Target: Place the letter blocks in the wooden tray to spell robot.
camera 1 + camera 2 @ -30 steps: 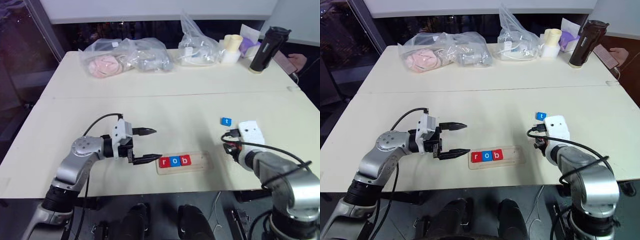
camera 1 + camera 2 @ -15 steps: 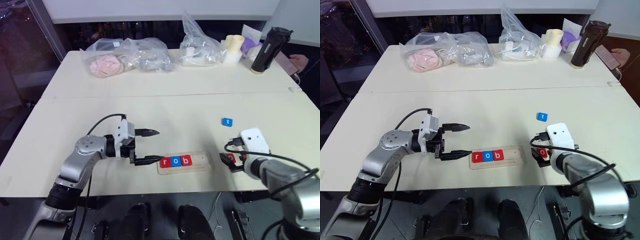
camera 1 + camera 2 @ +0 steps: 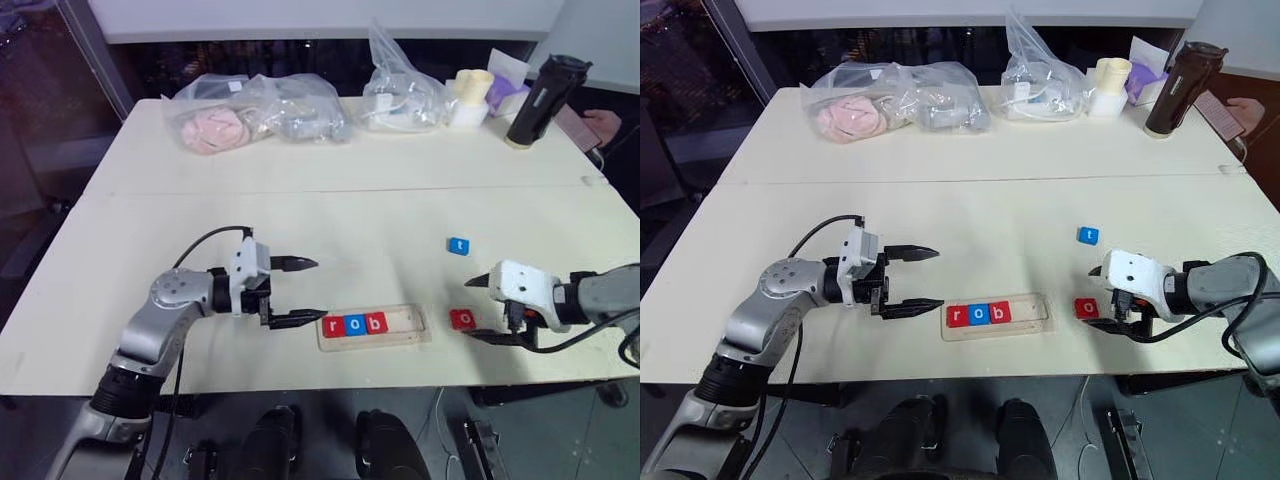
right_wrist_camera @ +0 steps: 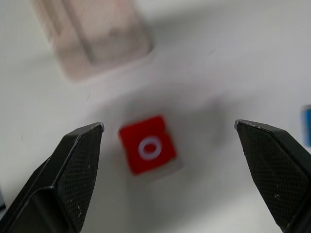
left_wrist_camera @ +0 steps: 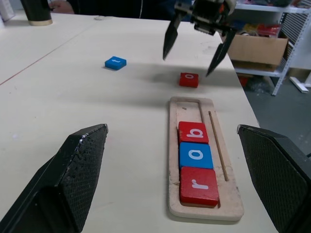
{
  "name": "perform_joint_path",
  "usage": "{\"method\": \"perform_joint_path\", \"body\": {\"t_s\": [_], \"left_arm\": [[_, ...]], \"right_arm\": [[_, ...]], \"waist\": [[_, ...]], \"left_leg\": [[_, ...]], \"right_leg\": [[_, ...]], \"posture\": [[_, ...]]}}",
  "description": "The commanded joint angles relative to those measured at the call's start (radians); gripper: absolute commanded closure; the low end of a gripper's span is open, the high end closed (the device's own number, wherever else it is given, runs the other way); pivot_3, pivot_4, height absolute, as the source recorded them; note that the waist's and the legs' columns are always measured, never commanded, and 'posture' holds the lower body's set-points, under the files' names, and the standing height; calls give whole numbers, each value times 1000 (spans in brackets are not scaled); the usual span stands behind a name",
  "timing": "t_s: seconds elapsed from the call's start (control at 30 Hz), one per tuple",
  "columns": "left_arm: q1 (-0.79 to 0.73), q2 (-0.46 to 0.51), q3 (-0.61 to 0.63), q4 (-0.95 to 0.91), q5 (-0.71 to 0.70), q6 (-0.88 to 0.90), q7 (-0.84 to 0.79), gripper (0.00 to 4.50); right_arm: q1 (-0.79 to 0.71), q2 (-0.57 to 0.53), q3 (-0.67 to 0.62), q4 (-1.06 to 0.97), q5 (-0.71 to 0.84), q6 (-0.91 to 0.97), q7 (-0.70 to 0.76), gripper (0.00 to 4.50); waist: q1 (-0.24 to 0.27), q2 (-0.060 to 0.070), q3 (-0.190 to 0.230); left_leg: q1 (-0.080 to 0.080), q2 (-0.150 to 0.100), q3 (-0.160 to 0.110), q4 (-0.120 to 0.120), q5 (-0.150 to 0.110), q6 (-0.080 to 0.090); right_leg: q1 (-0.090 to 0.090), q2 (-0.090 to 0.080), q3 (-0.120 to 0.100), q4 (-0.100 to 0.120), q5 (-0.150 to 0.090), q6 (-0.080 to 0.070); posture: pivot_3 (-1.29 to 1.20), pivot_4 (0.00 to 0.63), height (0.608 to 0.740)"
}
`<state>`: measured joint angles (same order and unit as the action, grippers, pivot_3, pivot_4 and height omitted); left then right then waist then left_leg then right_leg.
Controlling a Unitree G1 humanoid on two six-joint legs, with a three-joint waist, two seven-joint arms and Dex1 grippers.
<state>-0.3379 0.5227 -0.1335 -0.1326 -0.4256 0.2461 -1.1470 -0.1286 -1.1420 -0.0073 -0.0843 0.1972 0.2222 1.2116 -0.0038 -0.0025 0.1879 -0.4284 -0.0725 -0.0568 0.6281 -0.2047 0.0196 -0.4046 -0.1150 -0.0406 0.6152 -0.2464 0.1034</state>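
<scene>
- The red o block (image 3: 462, 319), in the right gripper's (image 3: 478, 310) grasp a second ago, now lies on the table (image 3: 350, 200), beside the wooden tray's (image 3: 375, 326) empty end.
- That gripper has spread wide, empty.
- The tray holds r, o, b; the blue t block (image 3: 458, 245) lies apart.
- The left gripper (image 3: 305, 291) hangs open, empty.

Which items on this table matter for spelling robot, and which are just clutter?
Job: pale wooden tray holding red r, blue o, red b; loose red o block; loose blue t block.
Clutter: clear plastic bags, black tumbler, cream cups.
</scene>
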Motion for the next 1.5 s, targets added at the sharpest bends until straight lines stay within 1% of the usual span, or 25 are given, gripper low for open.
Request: {"method": "perform_joint_path", "body": {"t_s": [0.03,0.2,0.37,0.47,0.5,0.53,0.63,0.8,0.97,1.07,1.23,1.33,1.5], "left_arm": [[-2,12,28,-39,-6,-16,12,0],[16,26,33,-64,-9,-13,27,0],[24,36,37,-78,-16,-6,37,0],[23,40,37,-80,-18,-5,39,0],[23,41,37,-80,-18,-4,40,0],[22,42,37,-79,-18,-4,40,0],[21,42,36,-80,-20,-2,43,0],[21,38,31,-77,-16,-5,43,0],[18,33,27,-69,-14,-10,42,0],[16,28,25,-64,-14,-11,40,0],[11,22,22,-64,-14,-9,38,0],[9,20,22,-66,-15,-8,37,0],[20,28,31,-96,-40,10,27,0]], "right_arm": [[-41,3,18,55,-6,-52,60,29],[-71,31,49,116,-23,-75,79,29],[-93,61,67,163,-42,-78,79,29],[-95,69,77,184,-58,-87,78,851],[-95,71,77,185,-59,-82,77,1384],[-94,71,77,186,-59,-77,77,1794],[-89,63,76,192,-62,-82,85,3341],[-104,63,60,163,-42,-47,88,3372],[-155,63,48,-12,27,44,108,3372],[-175,60,79,-78,14,51,121,3372],[-198,88,128,-140,9,85,125,3372],[-200,97,159,-140,-14,58,133,3372],[-235,149,208,-133,-35,77,112,3372]], "waist": [[3,0,0],[17,0,0],[20,0,0],[19,0,0],[18,0,0],[18,0,0],[18,0,0],[18,0,0],[15,1,0],[18,1,0],[20,1,0],[19,1,0],[16,1,0]], "left_leg": [[0,0,0,0,0,0],[0,0,0,0,0,0],[0,0,0,1,-2,-3],[0,-1,0,1,-2,-3],[0,-1,0,1,-2,-3],[0,-1,0,1,-2,-3],[0,-1,0,1,-2,-3],[0,-1,0,2,-2,-3],[0,-1,0,2,-2,-3],[0,0,0,1,-1,-1],[0,-1,0,2,-2,-3],[0,-1,0,2,-2,-3],[0,-1,0,2,-2,-3]], "right_leg": [[0,0,0,0,0,0],[0,0,1,0,0,0],[0,-1,1,0,0,0],[0,-1,1,0,0,0],[0,-1,1,0,0,0],[0,-1,1,0,0,0],[0,-1,1,1,0,0],[0,-1,1,1,0,0],[-1,-1,1,2,0,0],[-2,0,1,2,0,0],[-1,-1,1,1,0,0],[-1,-2,1,1,0,0],[-1,-1,1,2,0,0]], "posture": [[0,150,738],[0,150,738],[0,150,738],[0,150,738],[0,150,738],[0,150,738],[0,150,738],[0,150,738],[0,150,738],[0,150,738],[0,150,738],[0,150,738],[0,150,738]]}}
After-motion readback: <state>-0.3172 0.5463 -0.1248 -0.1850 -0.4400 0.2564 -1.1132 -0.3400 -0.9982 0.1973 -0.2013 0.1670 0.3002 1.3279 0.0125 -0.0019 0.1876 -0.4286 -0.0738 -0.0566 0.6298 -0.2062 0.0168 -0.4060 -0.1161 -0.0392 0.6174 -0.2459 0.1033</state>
